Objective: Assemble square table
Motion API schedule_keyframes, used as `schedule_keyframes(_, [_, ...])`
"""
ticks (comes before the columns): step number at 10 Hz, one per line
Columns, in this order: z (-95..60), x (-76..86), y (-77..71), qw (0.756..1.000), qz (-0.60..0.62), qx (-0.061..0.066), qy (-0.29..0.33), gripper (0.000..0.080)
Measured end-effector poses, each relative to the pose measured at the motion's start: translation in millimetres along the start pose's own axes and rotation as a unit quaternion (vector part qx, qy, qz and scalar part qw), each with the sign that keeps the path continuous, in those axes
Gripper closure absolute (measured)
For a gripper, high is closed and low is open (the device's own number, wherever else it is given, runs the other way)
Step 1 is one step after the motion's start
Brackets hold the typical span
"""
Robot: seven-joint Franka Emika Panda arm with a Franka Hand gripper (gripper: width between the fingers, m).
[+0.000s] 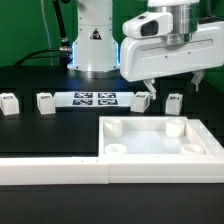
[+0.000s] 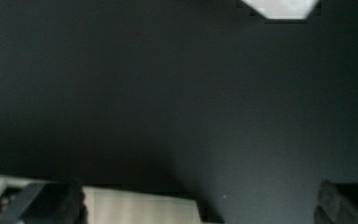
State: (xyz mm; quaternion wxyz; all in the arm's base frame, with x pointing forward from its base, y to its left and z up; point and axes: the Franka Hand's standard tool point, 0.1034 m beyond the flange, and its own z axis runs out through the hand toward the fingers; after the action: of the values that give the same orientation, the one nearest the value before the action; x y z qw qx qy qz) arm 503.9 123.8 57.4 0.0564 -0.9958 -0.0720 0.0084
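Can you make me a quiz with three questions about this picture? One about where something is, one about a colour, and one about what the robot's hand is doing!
1. Where is the square top?
A. Hanging in the air
B. On the black table, beside the long rail
C. Stacked on the legs

2. What colour are the little legs?
A. Red
B. Green
C. White

3. What is the gripper doing?
A. It is open and holds nothing
B. It is shut on a leg
C. It is shut on the square top

Answers:
1 B: the top lies flat at the exterior view's right, by the rail.
2 C: each block is white.
3 A: its fingers stand apart with nothing between them.
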Motion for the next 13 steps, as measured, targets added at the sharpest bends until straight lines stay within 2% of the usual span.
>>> schedule_keyframes(4, [0.3, 1.8, -2.5, 0.996, 0.083, 0.009, 0.006, 0.0151])
schedule_keyframes(5, [2.3, -3.0, -0.9, 0.986, 0.163, 0.025, -0.008, 0.0151])
schedule_keyframes(6, [2.4, -9.1, -2.0, 0.973, 0.226, 0.035, -0.04, 0.0151])
schedule_keyframes(7, [-1.0, -8.5, -3.0, 0.958, 0.277, 0.043, -0.066, 0.0151])
schedule_keyframes(8, [-1.0, -5.5, -2.2, 0.963, 0.26, 0.044, -0.061, 0.0151])
schedule_keyframes(11, [1.0, -12.1, -3.9, 0.96, 0.266, 0.047, -0.081, 0.0151])
schedule_keyframes(12, [4.4, -23.7, -8.5, 0.947, 0.281, 0.064, -0.143, 0.0151])
schedule_keyframes(13, [6.9, -23.6, -9.7, 0.934, 0.284, 0.081, -0.198, 0.0151])
